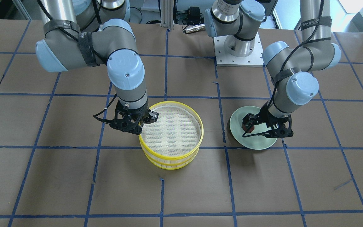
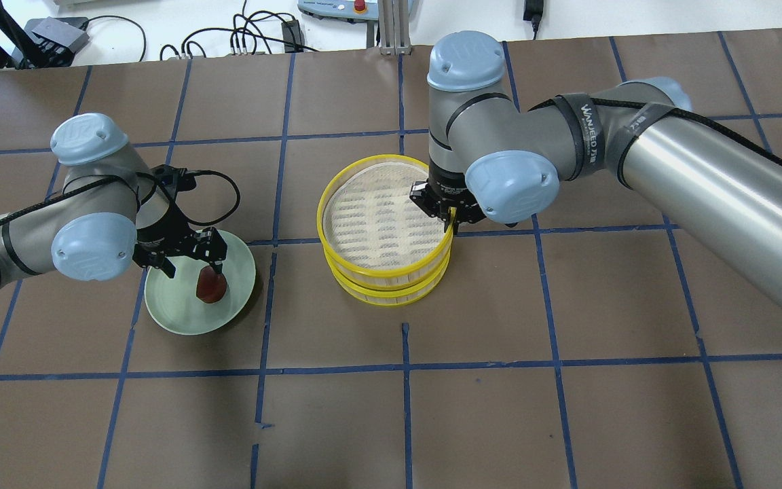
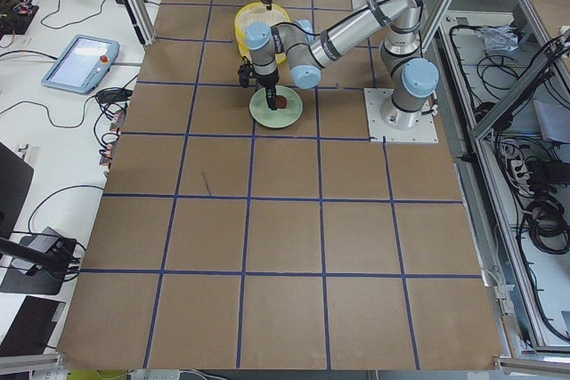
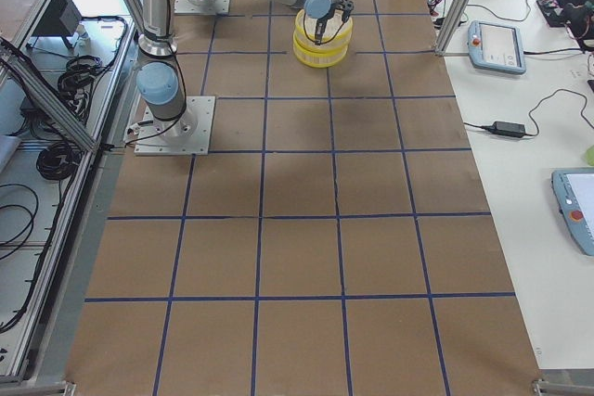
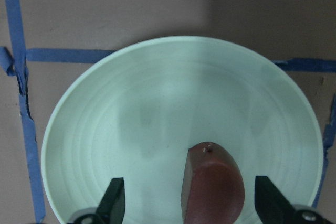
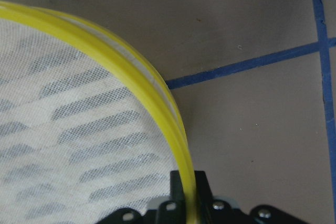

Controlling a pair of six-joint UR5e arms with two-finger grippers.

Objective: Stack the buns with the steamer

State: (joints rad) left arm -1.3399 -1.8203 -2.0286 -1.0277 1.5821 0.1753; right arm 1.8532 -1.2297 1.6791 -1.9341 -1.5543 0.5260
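A dark reddish-brown bun (image 2: 211, 286) lies on the pale green plate (image 2: 180, 312). My left gripper (image 2: 194, 268) is open and low over the plate, one finger on each side of the bun (image 5: 212, 187), not touching it. The white bun is out of view. The yellow steamer (image 2: 391, 288) is two stacked tiers; the upper tier's white mesh floor is bare. My right gripper (image 2: 451, 221) is shut on the upper tier's yellow rim (image 6: 152, 93), one finger inside and one outside. I cannot tell whether the upper tier rests on the lower one.
The brown table has a grid of blue tape lines. The plate (image 1: 254, 142) sits about one tile from the steamer (image 1: 169, 159). The left arm's white base plate (image 1: 238, 50) stands at the table's back. Cables and a tablet lie beyond the table edge.
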